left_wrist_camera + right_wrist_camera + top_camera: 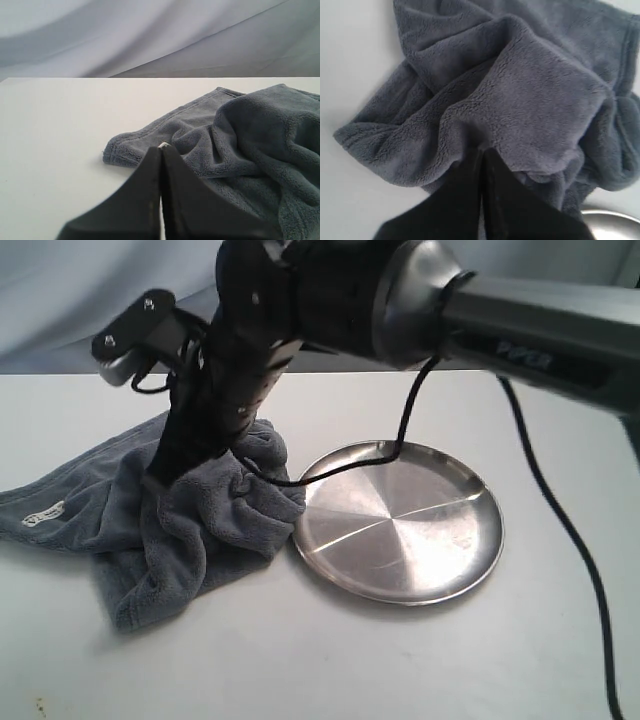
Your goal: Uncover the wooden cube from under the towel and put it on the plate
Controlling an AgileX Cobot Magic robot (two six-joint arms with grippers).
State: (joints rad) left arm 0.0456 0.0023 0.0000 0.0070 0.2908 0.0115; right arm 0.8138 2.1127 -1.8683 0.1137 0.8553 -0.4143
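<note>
The towel (190, 525), dark grey and plush, lay crumpled on the bench (300, 660). It was bunched into thick folds and rose to a peak near its middle. One flatter corner spread away from the plate and carried a small white label (43, 513) at its edge. The plate (420, 540), round shiny steel with a shallow raised rim, sat flat just beside the towel, whose nearest folds reached its rim.

The right arm (540, 340) comes in over the worktop's (300, 660) far right corner and crosses the middle, its wrist (330, 290) bent steeply down. The right gripper (482, 150) has its fingers pressed together, tips over the towel (530, 90); whether it is pinching a fold is unclear. The left gripper (161, 148) is closed flat on nothing, low over the worktop.
</note>
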